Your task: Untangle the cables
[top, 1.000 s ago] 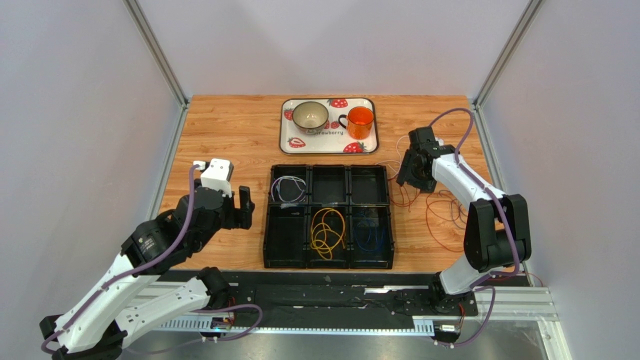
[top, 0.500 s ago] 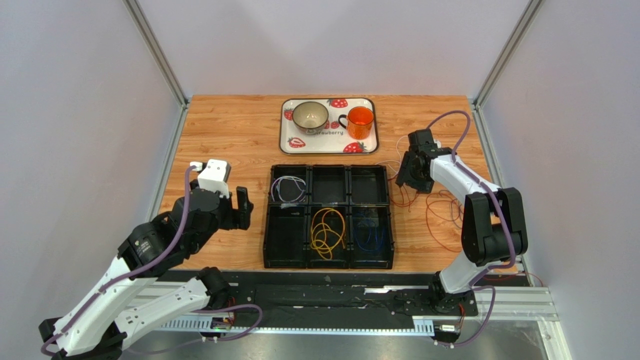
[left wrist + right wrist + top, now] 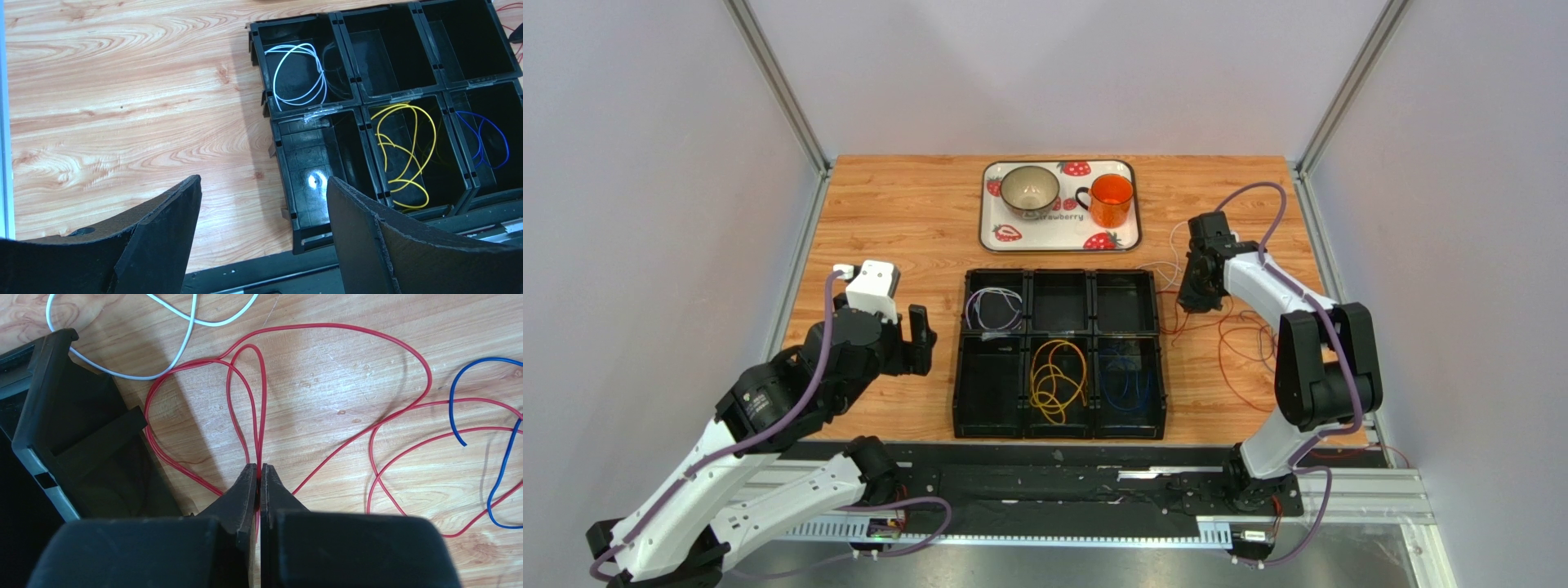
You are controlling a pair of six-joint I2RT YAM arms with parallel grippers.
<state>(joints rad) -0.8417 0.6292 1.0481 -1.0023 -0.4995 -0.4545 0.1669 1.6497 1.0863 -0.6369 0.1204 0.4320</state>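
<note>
Robot test cell in a laboratory.
Plain pale-grey wall panels [image 3: 646,184] on slim aluminium corner posts [image 3: 777,86] enclose a wood-grain desk [image 3: 891,208]. A white-and-black left robot arm [image 3: 756,417] and its right twin [image 3: 1320,368] are bolted to a slotted metal rail [image 3: 1369,493] at the near edge, before a black six-compartment plastic organiser [image 3: 1060,335].

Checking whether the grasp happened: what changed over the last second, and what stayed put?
The right gripper closed and now pinches the red cable; its arm shifted only slightly. The left gripper, open, barely moved. The black organizer stayed put.
</note>
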